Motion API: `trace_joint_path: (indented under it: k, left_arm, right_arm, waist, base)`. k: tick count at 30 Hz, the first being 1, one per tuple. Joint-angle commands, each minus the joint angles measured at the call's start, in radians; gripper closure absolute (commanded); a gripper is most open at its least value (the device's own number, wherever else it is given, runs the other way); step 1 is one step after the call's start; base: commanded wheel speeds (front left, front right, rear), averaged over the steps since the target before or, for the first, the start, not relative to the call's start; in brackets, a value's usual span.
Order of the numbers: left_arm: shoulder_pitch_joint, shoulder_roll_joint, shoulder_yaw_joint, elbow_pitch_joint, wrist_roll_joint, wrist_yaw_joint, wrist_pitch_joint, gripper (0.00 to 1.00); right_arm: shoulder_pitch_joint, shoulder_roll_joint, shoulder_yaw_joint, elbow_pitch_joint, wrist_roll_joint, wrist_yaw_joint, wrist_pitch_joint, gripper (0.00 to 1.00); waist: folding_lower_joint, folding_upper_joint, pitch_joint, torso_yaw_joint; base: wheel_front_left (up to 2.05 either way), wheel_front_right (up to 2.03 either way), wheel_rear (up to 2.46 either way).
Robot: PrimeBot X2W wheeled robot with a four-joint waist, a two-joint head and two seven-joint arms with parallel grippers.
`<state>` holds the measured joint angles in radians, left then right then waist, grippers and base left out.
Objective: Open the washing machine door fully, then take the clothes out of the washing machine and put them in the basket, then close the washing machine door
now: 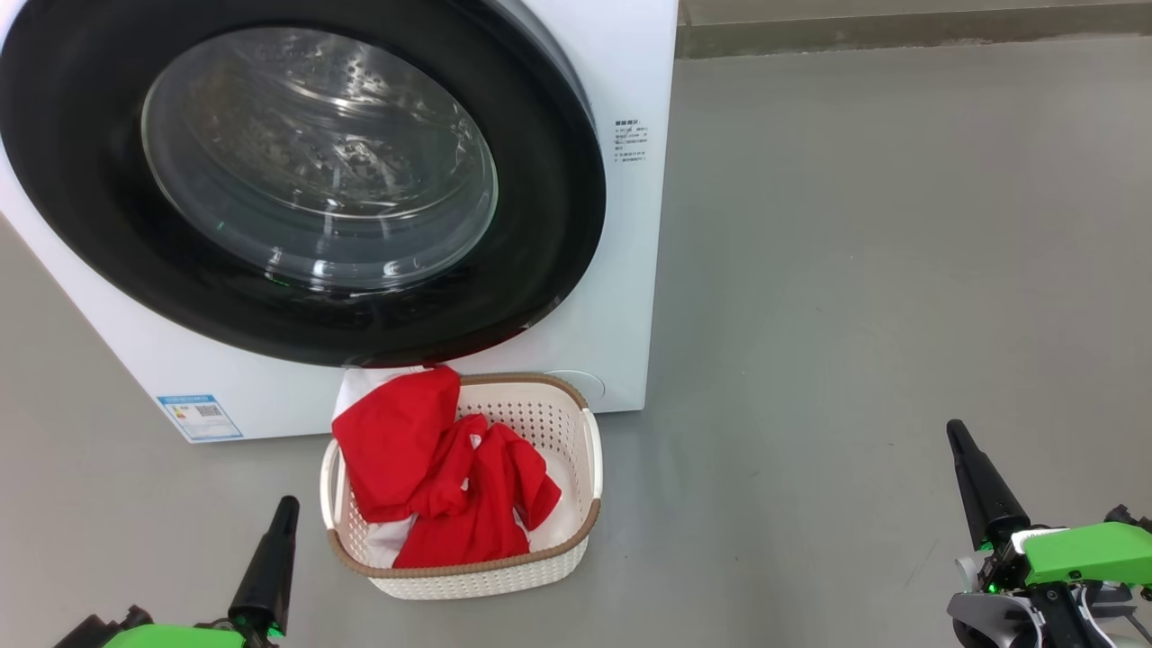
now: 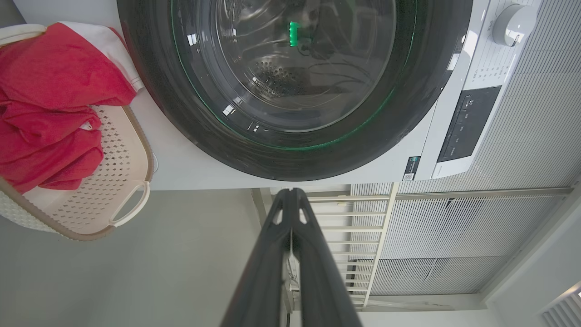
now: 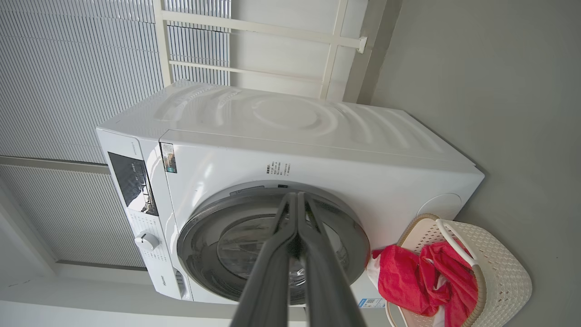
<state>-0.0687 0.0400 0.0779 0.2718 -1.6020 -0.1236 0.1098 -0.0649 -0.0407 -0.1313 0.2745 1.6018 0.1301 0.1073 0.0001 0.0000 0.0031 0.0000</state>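
**Task status**
- Door point(image 1: 540, 225): sits flush in the washer point(image 1: 630, 342) front and is judged shut. The drum behind the glass looks bare of cloth.
- Clothes point(image 1: 432, 468): red with white parts, heaped in the basket point(image 1: 589, 450). A white edge drapes over the basket's far rim, against the washer front just under the door. Whether that edge is pinched there cannot be told.
- Judgement: emptying and closing look done. Nothing is evidently left except a check of that white edge.

**Tools**
- Left gripper point(image 1: 286, 506): fingers pressed together, holding nothing. The basket is just ahead and a little to its right, and the door is beyond that, higher up.
- Right gripper point(image 1: 956, 434): fingers together, empty. The basket is well off to its left, and the washer's near corner is ahead and to the left.

**Surface**
- Floor point(image 1: 855, 270): smooth, matt grey. The basket stands on it, close against the washer's foot.

**Room**
- Wall panels point(image 3: 68, 68): pale and finely ribbed, beside and behind the washer.
- Rail frame point(image 3: 254, 27): white bars, behind the washer.
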Motion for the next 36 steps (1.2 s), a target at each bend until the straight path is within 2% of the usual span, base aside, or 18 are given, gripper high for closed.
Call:
trace_joint_path:
  k: [1, 36]
  left_arm:
    - [-0.039, 0.011, 0.036, -0.027, -0.006, -0.007, 0.004, 1.00]
    - [-0.039, 0.011, 0.037, -0.027, -0.006, -0.007, 0.004, 1.00]
  right_arm:
    - [-0.043, -0.009, 0.017, -0.030, 0.007, 0.001, 0.006, 1.00]
    - [-0.043, -0.009, 0.017, -0.030, 0.007, 0.001, 0.006, 1.00]
  waist:
    - [0.0000, 0.0000, 0.000, 0.000]
    - [-0.0001, 0.0000, 0.000, 0.000]
  base:
    - [0.00, 0.00, 0.00]
    - [0.00, 0.00, 0.00]
